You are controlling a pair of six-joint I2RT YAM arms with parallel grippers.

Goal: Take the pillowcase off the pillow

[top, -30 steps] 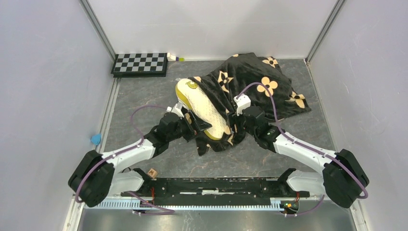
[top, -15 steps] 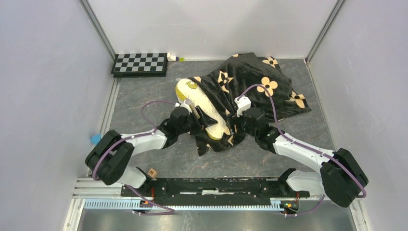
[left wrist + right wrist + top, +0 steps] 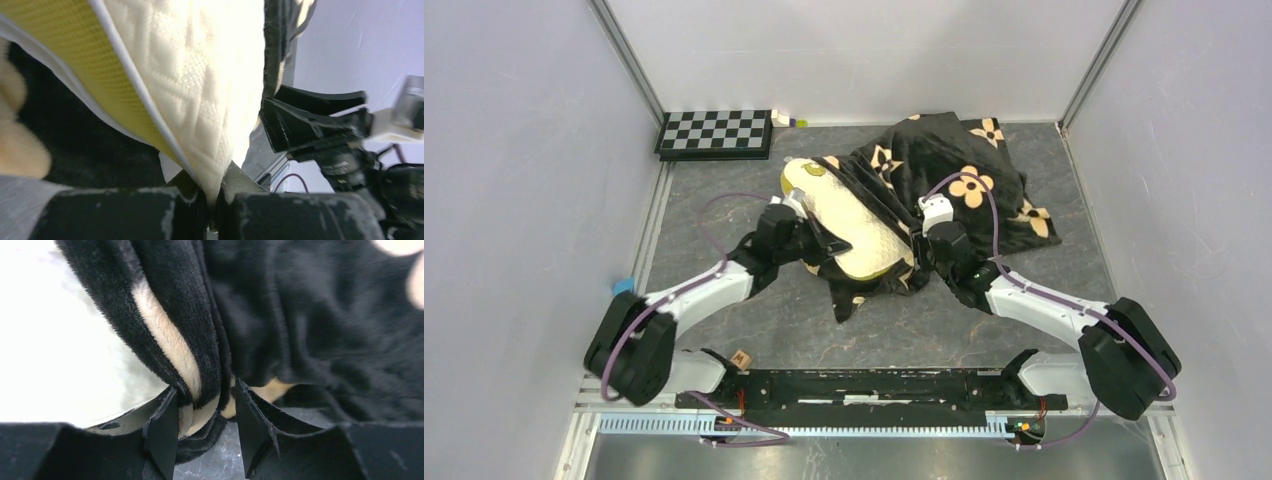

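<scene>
Pillow [image 3: 849,225] sits in the middle of the table [image 3: 1044,290], half out of the pillowcase [image 3: 954,170] bunched back-right. Left jaws pinch its edge seam, right jaws are closing on a pillowcase fold. Both seem light and squishy; velvet likely slips, so I'd grab doubled folds.

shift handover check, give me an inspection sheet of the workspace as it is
surface: grey marbled mat
job's things: pillow partly out of pillowcase
clutter: checkerboard far left, white item beside it, blue item at left edge, cube by the bases
grippers: left gripper shut on pillow edge, right gripper closing on pillowcase fold
cables: left cable loops above mat, right cable arches over pillowcase
surroundings: pale walls, nothing seen on them
</scene>
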